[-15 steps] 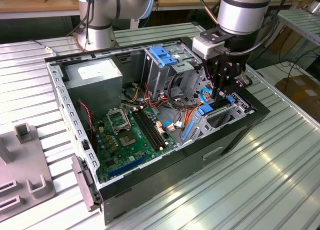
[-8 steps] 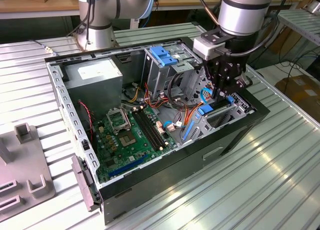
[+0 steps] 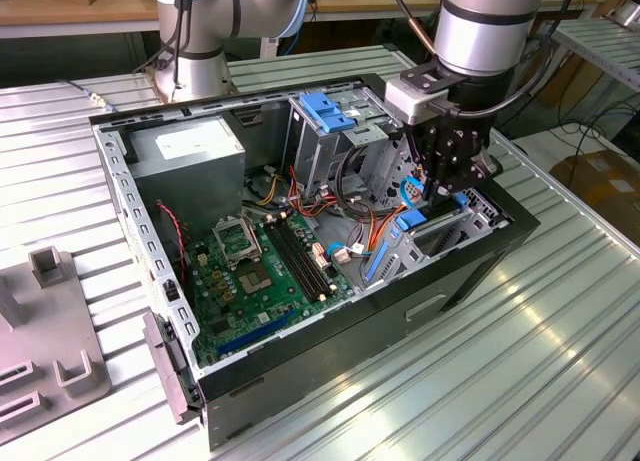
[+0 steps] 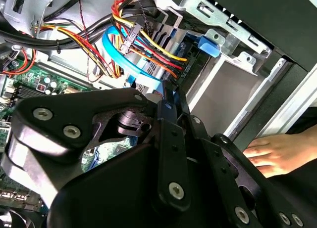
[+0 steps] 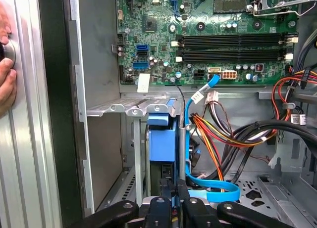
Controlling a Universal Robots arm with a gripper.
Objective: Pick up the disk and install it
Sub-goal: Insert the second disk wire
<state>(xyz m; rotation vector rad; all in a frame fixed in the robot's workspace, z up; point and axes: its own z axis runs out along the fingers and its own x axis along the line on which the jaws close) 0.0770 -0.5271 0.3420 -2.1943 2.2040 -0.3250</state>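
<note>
The hand [image 3: 437, 186] is down inside the open computer case [image 3: 470, 271], its fingers [image 5: 172, 201] pinched narrow on the disk [image 5: 162, 141] (blue carrier edge showing), held upright in the metal bay beside the motherboard [image 3: 262, 266]. Coloured cables [image 5: 223, 134] crowd alongside. A person's fingers [image 4: 275, 151] rest by the case on the ribbed metal table [image 3: 520, 371].

One open computer case [image 3: 470, 271], one green motherboard [image 3: 262, 271] with four memory slots [image 5: 233, 46], one grey power supply [image 3: 190, 153], one robot arm [image 3: 490, 21], one gripper [image 3: 440, 186], one hand [image 4: 277, 154], one grey fixture plate [image 3: 45, 341]
</note>
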